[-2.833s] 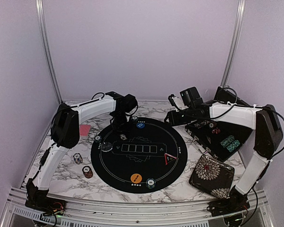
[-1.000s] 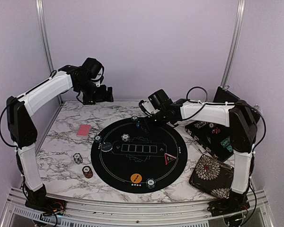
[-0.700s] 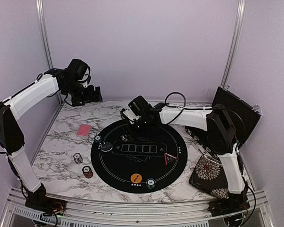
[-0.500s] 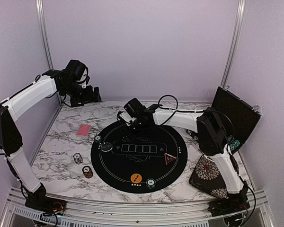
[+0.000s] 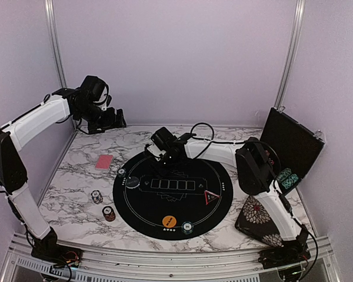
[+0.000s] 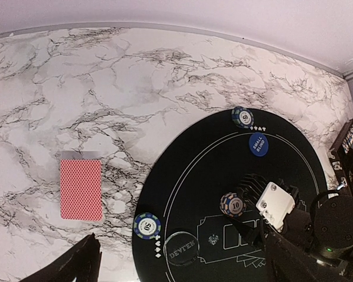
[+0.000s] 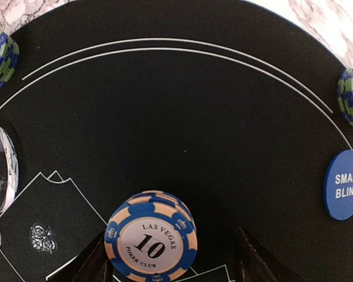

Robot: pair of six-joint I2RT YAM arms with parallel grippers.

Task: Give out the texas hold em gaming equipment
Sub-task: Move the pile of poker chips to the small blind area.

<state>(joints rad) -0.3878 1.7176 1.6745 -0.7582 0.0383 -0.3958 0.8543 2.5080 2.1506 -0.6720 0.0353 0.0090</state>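
Marble table [image 5: 82,170] under a black round mat [image 5: 172,191].

Top: I see the left gripper [image 5: 115,120] raised at the far-left corner, jaws wide.

Left wrist: pink-backed cards [image 6: 80,188] on the marble beside the mat.

Right wrist: my right gripper [image 7: 173,258] stands spread astride the "10" chip stack [image 7: 151,235], not clamped. The Small Blind disc [image 7: 345,184] lies to the right.

- Left arm [image 5: 38,120] raised high at the far left, elbow bent; wrist angled down; left gripper [image 5: 119,122] hangs in the air, jaws spread wide, holding nothing
- Right arm [image 5: 223,154] stretched low and leftward across the middle; right gripper [image 5: 159,155] points down, jaws parted, fingers clasping nothing
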